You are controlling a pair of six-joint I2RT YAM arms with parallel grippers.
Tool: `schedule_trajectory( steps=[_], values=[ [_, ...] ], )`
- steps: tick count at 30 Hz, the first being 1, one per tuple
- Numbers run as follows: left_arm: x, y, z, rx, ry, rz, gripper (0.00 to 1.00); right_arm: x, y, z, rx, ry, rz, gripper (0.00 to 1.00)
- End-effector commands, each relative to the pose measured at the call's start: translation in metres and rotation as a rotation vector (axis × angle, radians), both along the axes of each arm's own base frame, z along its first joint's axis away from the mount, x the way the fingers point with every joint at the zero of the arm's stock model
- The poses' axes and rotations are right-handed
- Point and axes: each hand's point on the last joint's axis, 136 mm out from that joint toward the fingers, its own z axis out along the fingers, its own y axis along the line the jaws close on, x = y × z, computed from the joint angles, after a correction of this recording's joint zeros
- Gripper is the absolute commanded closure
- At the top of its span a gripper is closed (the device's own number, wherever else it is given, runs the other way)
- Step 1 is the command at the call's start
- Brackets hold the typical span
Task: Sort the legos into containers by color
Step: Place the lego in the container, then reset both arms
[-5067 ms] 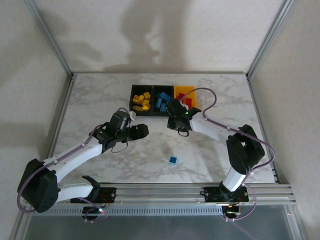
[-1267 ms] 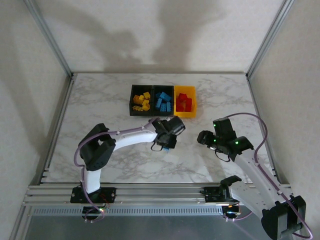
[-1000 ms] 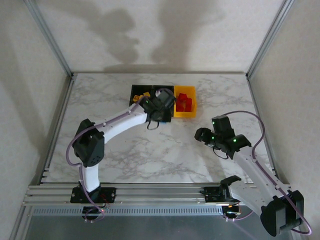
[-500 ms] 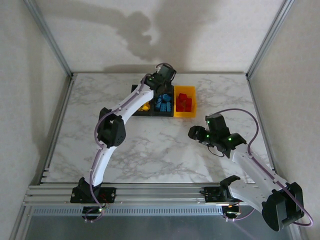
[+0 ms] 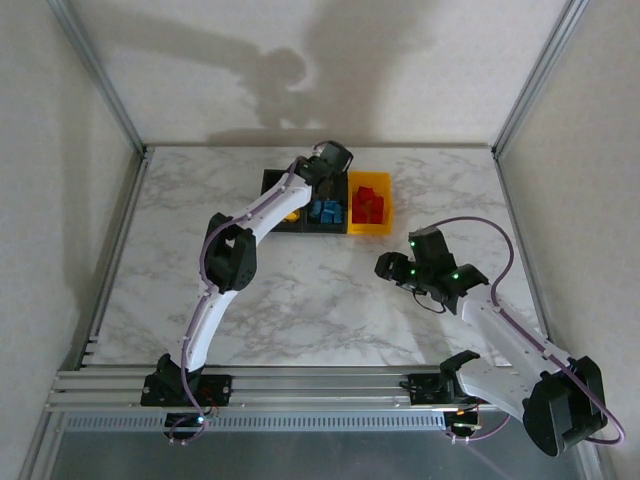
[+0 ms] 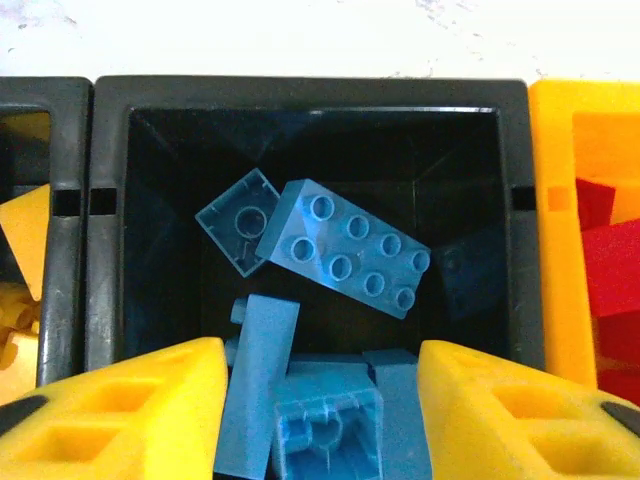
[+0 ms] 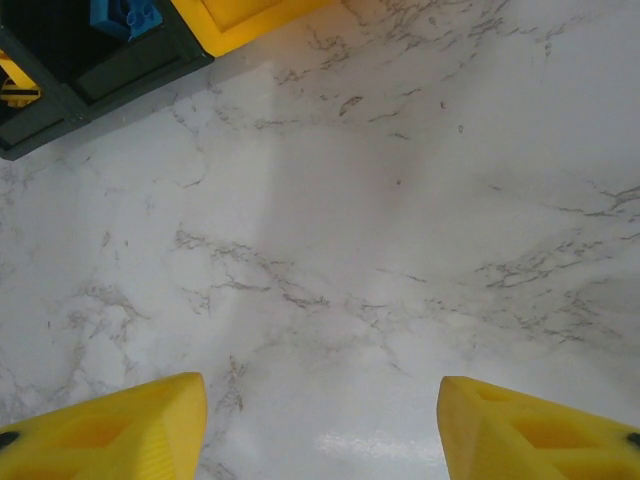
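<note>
On my left wrist feed the left claw [image 6: 320, 350] hangs right above the middle bin [image 6: 310, 92], the black one. Its yellow fingers [image 6: 130, 420] stand apart at the bottom corners of the view, clamped on nothing. The blue legos [image 6: 345, 262] lie inside that bin. A two-by-four brick sits studs up and skewed, its end touching a small square brick beside it. Nearer the claw a long narrow brick and a few more are packed close together, partly between the fingers but down in the bin.

To the right, joined to it, is the yellow bin [image 6: 550, 220] with the red legos [image 6: 610, 260] in it. To the left is the left bin [image 6: 60, 260], also black, with the yellow legos [image 6: 20, 215] just showing at the edge.

From overhead I see the left arm stretched far out across the tabletop [image 5: 200, 230] to the row of bins at the far side. The right arm is bent, and its claw is well apart from the bins, nearer to me and a little right of the yellow one.

On the right wrist feed the right claw [image 7: 320, 400] has its fingers spread apart over bare marble with nothing between them. A corner of the yellow bin and the black one next to it shows at the upper left.
</note>
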Motion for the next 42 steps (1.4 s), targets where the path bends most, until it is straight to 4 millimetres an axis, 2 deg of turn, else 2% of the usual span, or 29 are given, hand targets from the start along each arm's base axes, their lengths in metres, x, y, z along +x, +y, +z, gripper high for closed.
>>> schedule_trajectory(
  steps=[1, 3, 6, 9, 12, 14, 17, 19, 21, 23, 24, 26, 29, 31, 37, 39, 42],
  values=[
    [-0.004, -0.002, 0.044, -0.043, -0.058, -0.010, 0.39, 0.010, -0.001, 0.015, -0.027, -0.054, -0.007, 0.36],
    [-0.007, 0.000, 0.061, -0.057, -0.082, -0.002, 0.39, 0.017, -0.001, 0.022, -0.043, -0.084, -0.002, 0.32],
    [-0.018, 0.009, 0.104, -0.111, -0.158, 0.010, 0.38, 0.033, 0.001, 0.038, -0.075, -0.157, 0.012, 0.24],
    [-0.039, 0.026, 0.143, -0.174, -0.252, 0.019, 0.28, 0.057, 0.004, 0.058, -0.112, -0.265, 0.031, 0.16],
    [-0.061, 0.052, 0.168, -0.216, -0.330, 0.038, 0.21, 0.083, 0.008, 0.077, -0.137, -0.382, 0.045, 0.07],
    [-0.078, 0.080, 0.182, -0.218, -0.394, 0.079, 0.15, 0.101, 0.003, 0.088, -0.167, -0.446, 0.025, 0.02],
    [-0.100, 0.129, 0.178, -0.198, -0.448, 0.163, 0.04, 0.123, -0.008, 0.100, -0.212, -0.523, -0.018, 0.01],
    [-0.111, 0.163, 0.170, -0.190, -0.465, 0.229, 0.01, 0.134, -0.029, 0.107, -0.269, -0.572, -0.111, 0.01],
    [-0.122, 0.195, 0.162, -0.162, -0.493, 0.285, 0.00, 0.137, -0.053, 0.114, -0.329, -0.648, -0.213, 0.01],
    [-0.130, 0.238, 0.152, -0.091, -0.533, 0.406, 0.00, 0.133, -0.086, 0.121, -0.441, -0.757, -0.341, 0.01],
    [-0.134, 0.258, 0.146, -0.057, -0.552, 0.466, 0.00, 0.130, -0.094, 0.121, -0.498, -0.811, -0.355, 0.01],
    [-0.150, 0.303, 0.137, 0.052, -0.608, 0.611, 0.00, 0.120, -0.126, 0.114, -0.658, -0.842, -0.466, 0.01],
    [-0.168, 0.337, 0.120, 0.149, -0.667, 0.656, 0.01, 0.114, -0.167, 0.087, -0.763, -0.726, -0.595, 0.01],
    [-0.176, 0.359, 0.107, 0.201, -0.675, 0.706, 0.00, 0.105, -0.179, 0.073, -0.770, -0.735, -0.628, 0.01],
    [-0.178, 0.391, 0.056, 0.214, -0.715, 0.792, 0.00, 0.083, -0.189, 0.035, -0.752, -0.831, -0.599, 0.01],
    [-0.173, 0.386, 0.050, 0.172, -0.741, 0.771, 0.00, 0.080, -0.188, 0.030, -0.746, -0.875, -0.581, 0.01],
    [-0.175, 0.379, 0.049, 0.132, -0.831, 0.734, 0.00, 0.089, -0.181, 0.032, -0.678, -0.926, -0.525, 0.01]
  ],
)
